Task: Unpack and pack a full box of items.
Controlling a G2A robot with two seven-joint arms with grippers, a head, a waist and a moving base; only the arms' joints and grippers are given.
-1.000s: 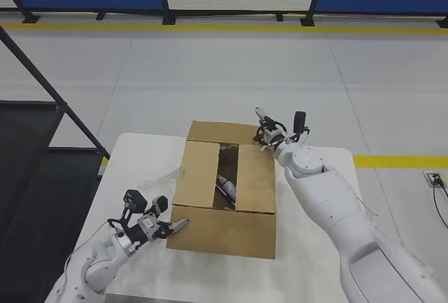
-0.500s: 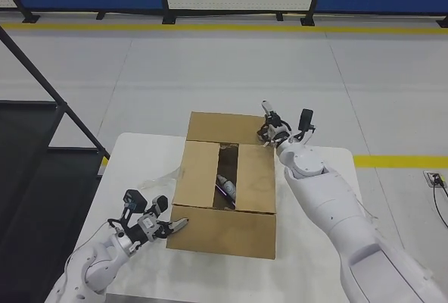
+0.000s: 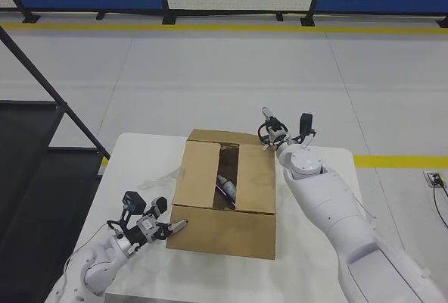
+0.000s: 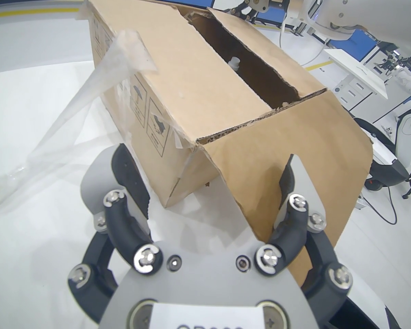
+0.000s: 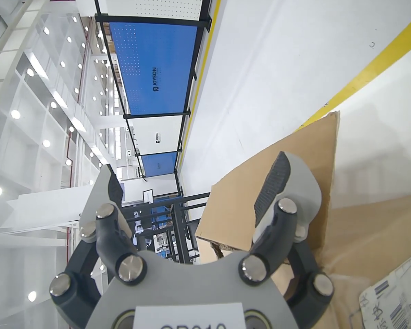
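The white worktop (image 3: 133,174) carries a brown cardboard box (image 3: 200,173) at its middle. The box's top flaps are parted along a dark central gap. A clear tape strip (image 4: 99,80) hangs from one upper corner, and a white-capped bottle (image 3: 225,185) lies in the gap. The left claw (image 4: 205,159), fingers spread, sits at the box's near left corner. The right claw (image 5: 196,169), also spread, is at the far right corner against the far flap (image 5: 294,138).

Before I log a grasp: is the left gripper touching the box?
Cannot tell: left wrist view has the left gripper overlapping the box flap; contact unclear.
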